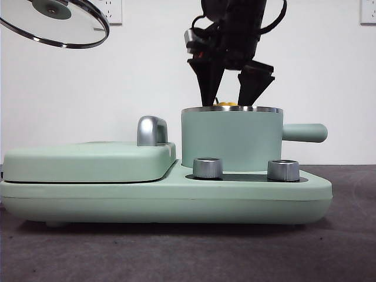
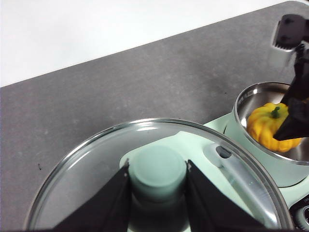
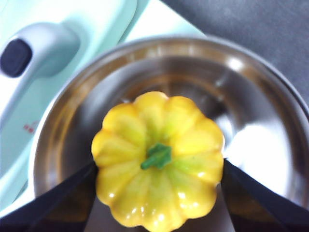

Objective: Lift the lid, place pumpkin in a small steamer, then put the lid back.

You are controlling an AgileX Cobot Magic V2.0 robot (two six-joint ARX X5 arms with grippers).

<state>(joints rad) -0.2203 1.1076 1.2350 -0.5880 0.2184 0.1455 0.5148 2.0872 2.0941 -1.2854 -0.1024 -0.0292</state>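
Observation:
The small steamer stands on the right half of the base, its side handle pointing right. My right gripper comes down from above over the open pot. Its jaws press both sides of the pumpkin, so it is shut on it. The pumpkin is inside the steel bowl, and its top just shows at the rim. High at the upper left hangs the lid, tilted, with my left gripper shut on its mint knob.
The wide mint base appliance carries a flat griddle cover with a silver handle on its left half. Two steel dials sit in front of the pot. Dark tabletop lies around, with a white wall behind.

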